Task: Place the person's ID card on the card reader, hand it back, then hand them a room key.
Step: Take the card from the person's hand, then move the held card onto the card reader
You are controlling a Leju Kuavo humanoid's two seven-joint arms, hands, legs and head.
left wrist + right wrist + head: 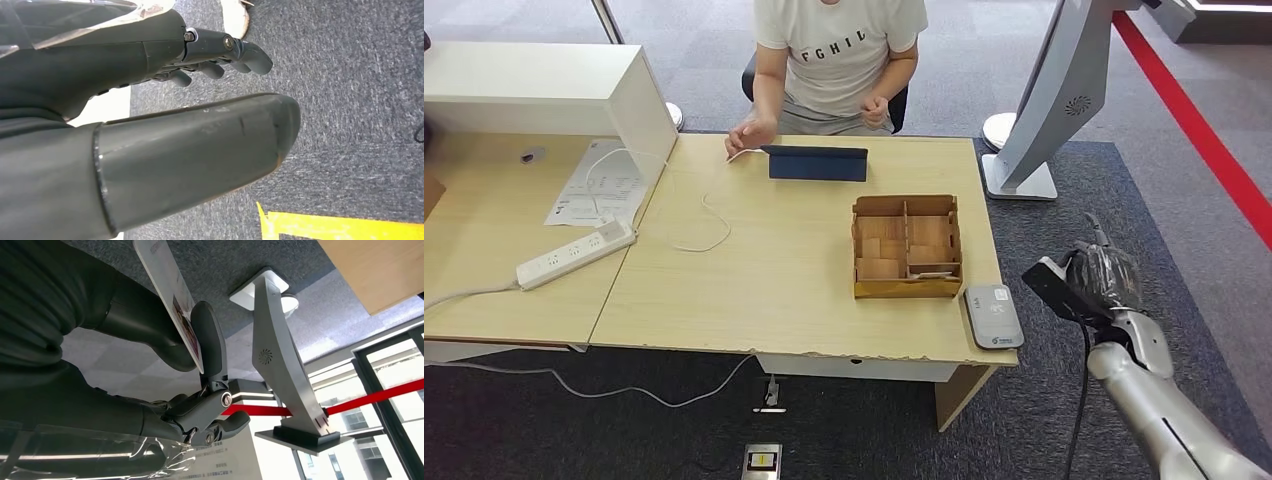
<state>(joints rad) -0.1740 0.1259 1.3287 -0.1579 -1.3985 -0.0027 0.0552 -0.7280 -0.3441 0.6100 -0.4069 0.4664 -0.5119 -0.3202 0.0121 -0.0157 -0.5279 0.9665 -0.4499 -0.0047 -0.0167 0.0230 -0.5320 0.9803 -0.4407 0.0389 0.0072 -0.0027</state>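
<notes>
My right hand (1096, 278) hangs over the carpet to the right of the table, level with its front corner. It pinches the ID card (170, 295), a pale card with a small picture, between the thumb and a finger (210, 340). The grey card reader (993, 316) lies on the table's front right corner, a short way left of that hand. Behind it stands a wooden compartment box (906, 246) with a light card (934, 268) in one front compartment. A person (839, 55) sits at the far side, one hand resting on the table edge, the other raised. My left hand (125, 60) hangs over the floor, holding nothing, fingers apart.
A dark blue folder (817, 162) lies in front of the person. A power strip (576, 255), a white cable (709, 225) and papers (594, 185) occupy the table's left. A white box (534, 95) stands at the back left. A grey kiosk stand (1049, 100) rises right of the table.
</notes>
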